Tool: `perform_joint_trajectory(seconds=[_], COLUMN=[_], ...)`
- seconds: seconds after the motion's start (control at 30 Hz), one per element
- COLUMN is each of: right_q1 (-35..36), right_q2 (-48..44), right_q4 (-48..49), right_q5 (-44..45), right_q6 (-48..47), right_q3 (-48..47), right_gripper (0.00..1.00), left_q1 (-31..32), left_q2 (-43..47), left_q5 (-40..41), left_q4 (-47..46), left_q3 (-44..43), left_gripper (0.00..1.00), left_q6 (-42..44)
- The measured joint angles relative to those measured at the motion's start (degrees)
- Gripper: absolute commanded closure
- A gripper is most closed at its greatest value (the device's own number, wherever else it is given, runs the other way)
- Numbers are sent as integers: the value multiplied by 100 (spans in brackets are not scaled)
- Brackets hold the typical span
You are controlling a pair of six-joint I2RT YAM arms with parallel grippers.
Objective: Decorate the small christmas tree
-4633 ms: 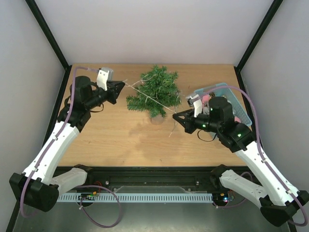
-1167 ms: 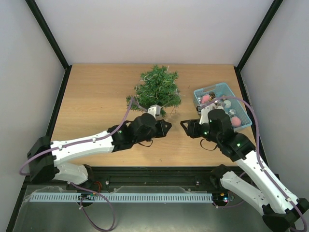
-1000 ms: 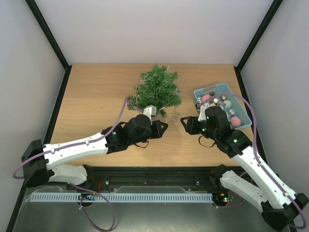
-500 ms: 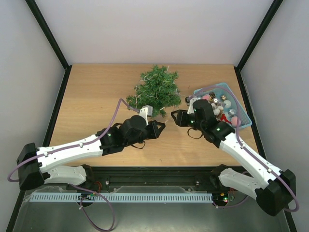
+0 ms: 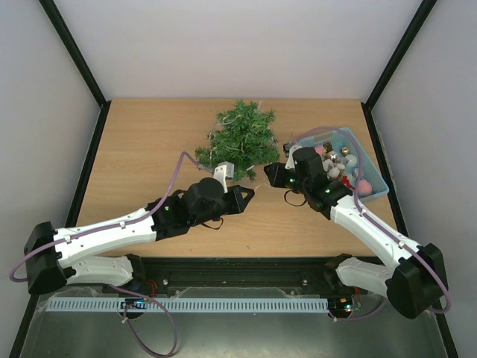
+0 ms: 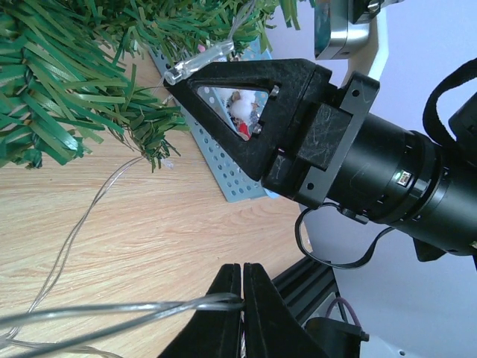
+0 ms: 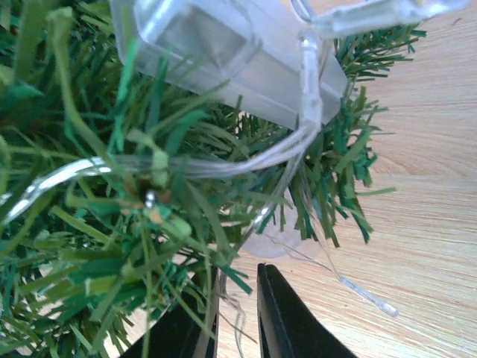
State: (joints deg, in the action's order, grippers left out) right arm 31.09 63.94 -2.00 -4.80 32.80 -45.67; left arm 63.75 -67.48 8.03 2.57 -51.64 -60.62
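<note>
While the left claw (image 6: 242, 270) pinches glassy wire (image 6: 112, 313), the right claw's (image 7: 237, 274) state — amid tree bristles (image 7: 89, 246) — is unclear.

The table (image 5: 141, 156) is lit evenly and softly from above, faint shadows are cast, and the clear box (image 7: 223, 52) is blurred close-up.

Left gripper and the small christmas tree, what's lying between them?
In the left wrist view, thin clear wire strands cross bare wooden table between the left gripper, shut on them, and the small christmas tree.
</note>
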Motion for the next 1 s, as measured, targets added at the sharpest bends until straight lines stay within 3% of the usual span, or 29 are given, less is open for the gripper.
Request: perform_joint_trajectory(seconds=[0.13,0.37,0.63,0.93,1.0], right_q1=[-2,-2,-7,-92,-234], right_q2=[9,-358,-1622,-1799,-1738], right_q4=[127,144,-717,-1987,-2081], right_q5=[-96,-120,396,1655,1781], right_q6=[-9,13,122,17,-50], right_q3=[20,402,577,-514,-704], right_gripper=[98,99,99,99,99], left_q1=[0,22,24,26,26], left_q2=[42,44,-85,-599,-634], left_q5=[2,2,-7,-50,-48], left_q4=[0,-2,-26,-98,-94], left_q3=[0,0,0,-11,-39], left_gripper=[98,98,98,97,93], left_q6=[2,9,24,111,125])
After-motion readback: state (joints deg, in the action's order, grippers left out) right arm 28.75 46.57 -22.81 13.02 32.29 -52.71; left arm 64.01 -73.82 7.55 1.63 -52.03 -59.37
